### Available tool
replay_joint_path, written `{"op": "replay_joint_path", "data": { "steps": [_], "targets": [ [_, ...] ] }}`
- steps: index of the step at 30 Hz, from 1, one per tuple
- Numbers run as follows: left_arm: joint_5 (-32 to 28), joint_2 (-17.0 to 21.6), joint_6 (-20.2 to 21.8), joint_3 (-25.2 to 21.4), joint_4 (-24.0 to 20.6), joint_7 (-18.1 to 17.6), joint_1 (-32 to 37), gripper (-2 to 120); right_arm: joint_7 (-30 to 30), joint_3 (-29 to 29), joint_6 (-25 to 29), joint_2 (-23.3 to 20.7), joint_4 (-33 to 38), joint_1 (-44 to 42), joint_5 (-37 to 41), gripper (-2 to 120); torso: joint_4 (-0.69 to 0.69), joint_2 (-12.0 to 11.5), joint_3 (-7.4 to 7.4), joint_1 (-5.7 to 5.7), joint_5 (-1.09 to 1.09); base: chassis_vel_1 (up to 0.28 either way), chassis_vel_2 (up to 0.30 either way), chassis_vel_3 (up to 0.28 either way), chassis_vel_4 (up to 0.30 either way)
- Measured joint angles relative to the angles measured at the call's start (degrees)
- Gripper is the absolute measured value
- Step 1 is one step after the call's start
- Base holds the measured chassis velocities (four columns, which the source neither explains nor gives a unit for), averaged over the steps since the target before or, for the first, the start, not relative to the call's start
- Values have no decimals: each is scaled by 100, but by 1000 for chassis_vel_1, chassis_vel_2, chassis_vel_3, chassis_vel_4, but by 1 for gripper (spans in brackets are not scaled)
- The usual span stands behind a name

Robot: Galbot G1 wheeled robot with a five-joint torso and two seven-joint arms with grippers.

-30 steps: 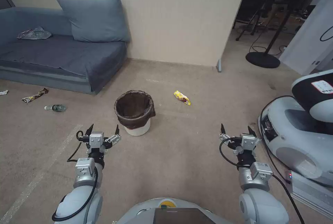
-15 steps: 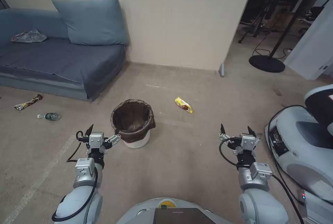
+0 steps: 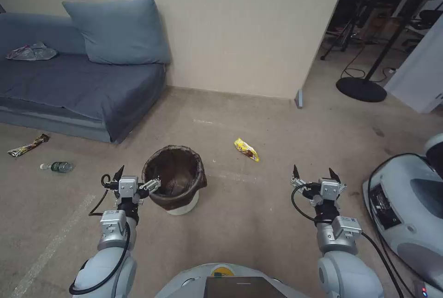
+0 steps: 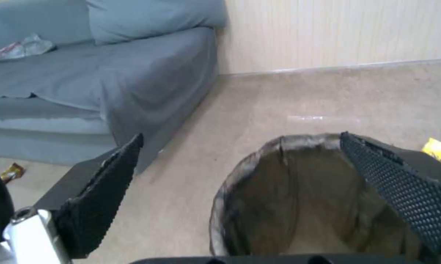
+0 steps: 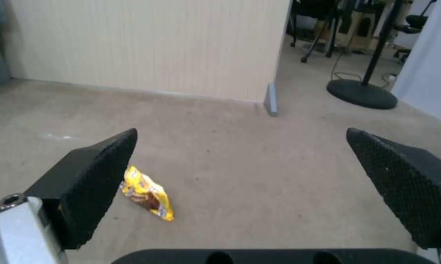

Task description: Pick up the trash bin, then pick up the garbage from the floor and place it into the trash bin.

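— White plastic, dark bag folded over the rim: that's the trash bin (image 3: 174, 180), sitting on the carpet (image 3: 258, 205) right in front of the robot, seen from its head.

— And the arms?

— Both are reaching forward at the same height. The left gripper (image 3: 137, 177) is hovering beside the bin's left edge with its fingers spread wide, the inner fingertip lying just over the rim. The right gripper (image 3: 314, 174) is hanging over bare carpet, well apart from the bin, fingers spread too and holding nothing.

— Any litter?

— A yellow snack wrapper (image 3: 246, 149) is lying beyond the bin and to its right. Near the grey-blue sofa (image 3: 83, 81) on the left, a dark wrapper (image 3: 27, 145) and a small clear bottle (image 3: 56, 166) are lying on the floor, close together.

— And from the left wrist?

— The bin (image 4: 289, 198) is sitting close below the camera, mouth open. One black textured finger (image 4: 103, 190) is standing outside it on the sofa side, the other is crossing in front of the far rim; I can't tell whether it's touching.

— The right wrist?

— Two black fingers (image 5: 88, 187) are standing wide apart, and the yellow wrapper (image 5: 147, 193) is lying on the carpet just beside one of them, a way below it.
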Motion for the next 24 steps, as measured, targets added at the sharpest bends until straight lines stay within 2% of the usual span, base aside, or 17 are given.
{"op": "replay_joint_path", "data": {
  "steps": [9, 11, 13, 21, 24],
  "targets": [
    [-102, 71, -5, -50, 39, -14, -34, 100, -1, -2, 44, 0, -11, 1, -4, 100, 0, 0, 1, 0, 0, -98, 99, 91, -90],
    [-236, 152, 117, -114, 45, 12, -69, 100, -1, -3, 68, 0, -18, 1, 0, 100, 0, 0, 0, 0, 0, 0, 0, 0, 0],
    [-443, 193, 421, -146, 44, 16, -98, 100, 18, 3, 112, 0, -38, 0, 32, 100, 0, 0, 0, 0, 0, 0, 0, 0, 0],
    [-647, 295, 973, -220, 116, 115, -306, 100, 83, 7, 138, 0, -69, -9, 166, 100, 0, 0, 0, 0, 0, 0, 0, 0, 0],
    [-1029, 440, 1778, -222, 190, -52, -584, 100, 92, 7, 138, 0, -72, -12, 186, 100, -1, 0, 0, 0, -1, 0, 0, 0, 0]
  ]
}}
